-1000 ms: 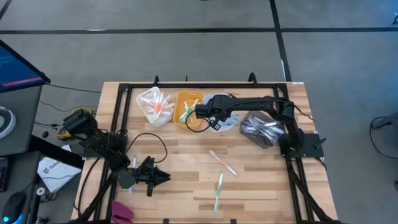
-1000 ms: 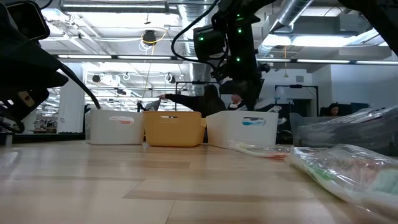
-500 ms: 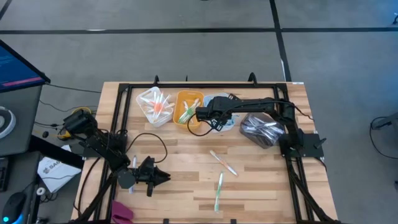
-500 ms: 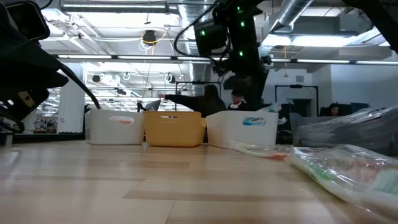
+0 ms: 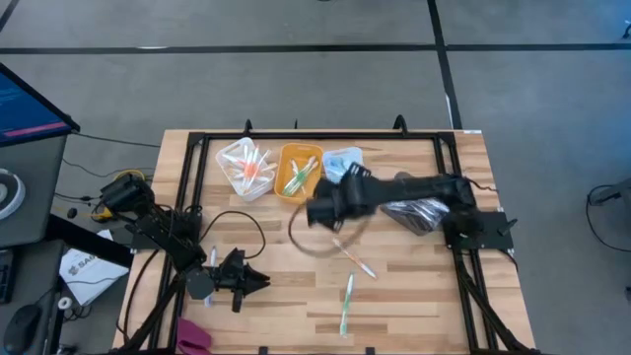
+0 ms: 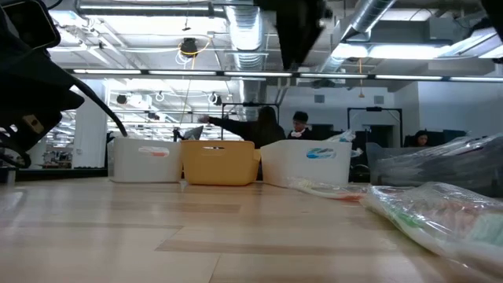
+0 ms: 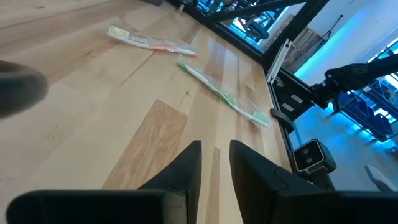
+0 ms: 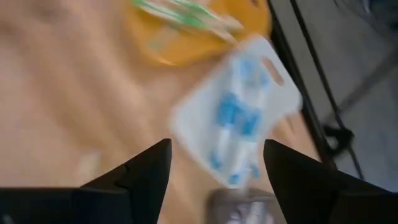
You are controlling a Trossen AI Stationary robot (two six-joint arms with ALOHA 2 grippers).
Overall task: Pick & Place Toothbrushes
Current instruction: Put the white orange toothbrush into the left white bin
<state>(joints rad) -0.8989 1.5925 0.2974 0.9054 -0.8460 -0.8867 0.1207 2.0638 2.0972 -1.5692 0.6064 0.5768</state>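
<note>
The right hand (image 8: pixel 214 162) is held wide open and empty above the desk (image 5: pixel 414 286), near the blue toothbrushes (image 8: pixel 233 118) in a white bin (image 8: pixel 283 87).

My overhead view evenly and brightly lit, soft shadows on the table (image 5: pixel 276 286), right arm (image 5: pixel 394 190) smeared by motion blur, right wrist view wholly blurred, ceiling strip lights (image 6: pixel 145 9) glaring at table height.

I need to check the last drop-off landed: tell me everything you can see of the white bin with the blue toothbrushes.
The white bin looks like plastic, with rounded corners. It sits upright on the table's far side, right of the yellow bin. Blue-and-white toothbrushes lie inside. The open right gripper hangs blurred nearer the table's middle, touching neither.
</note>
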